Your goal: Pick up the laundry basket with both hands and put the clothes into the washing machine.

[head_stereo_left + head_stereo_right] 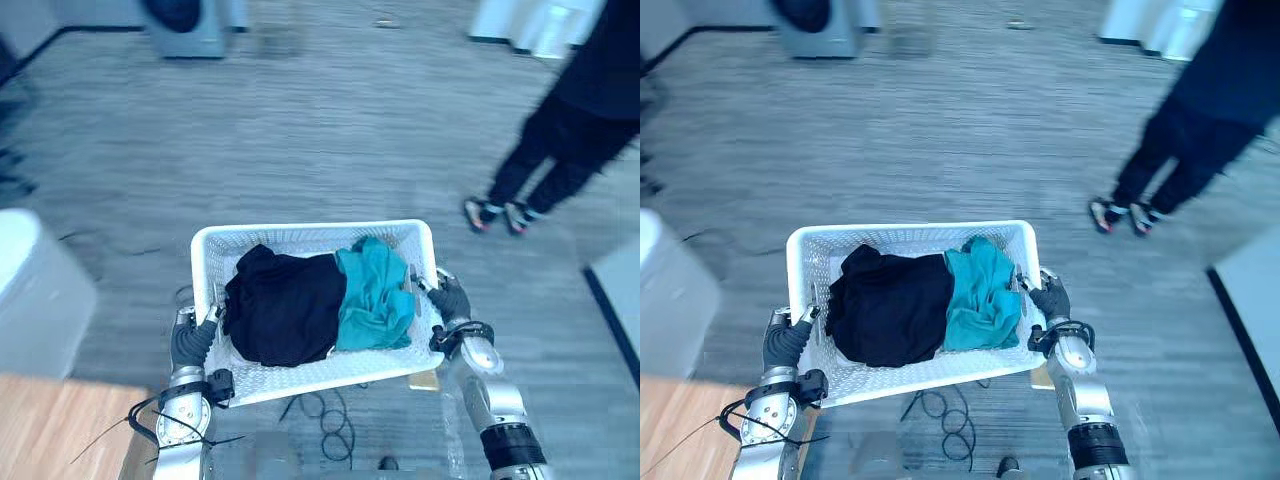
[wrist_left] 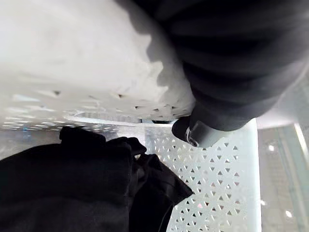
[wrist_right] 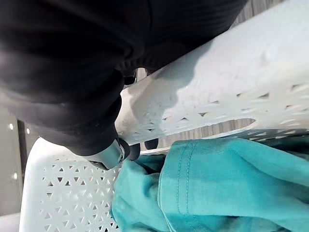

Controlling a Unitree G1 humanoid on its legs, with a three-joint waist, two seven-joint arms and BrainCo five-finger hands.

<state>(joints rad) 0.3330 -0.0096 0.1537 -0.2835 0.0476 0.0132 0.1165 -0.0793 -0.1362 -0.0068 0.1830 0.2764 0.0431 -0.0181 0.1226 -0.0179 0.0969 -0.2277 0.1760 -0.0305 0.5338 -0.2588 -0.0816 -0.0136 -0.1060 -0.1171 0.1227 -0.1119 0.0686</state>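
Fingers (image 2: pixel 193 134) of the left hand (image 1: pixel 193 342) and right hand (image 1: pixel 450 300) curl round the end handles of the white basket (image 1: pixel 310 233), carried between them with the black garment (image 1: pixel 285 308) and teal garment (image 1: pixel 375 298) inside. A shallow hold could slip if it tilts, spilling clothes onto the floor (image 1: pixel 330 130).

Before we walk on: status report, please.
Left hand, right hand shut on white plastic lattice basket. Inside: black garment, teal garment. Person in dark clothes ahead right.
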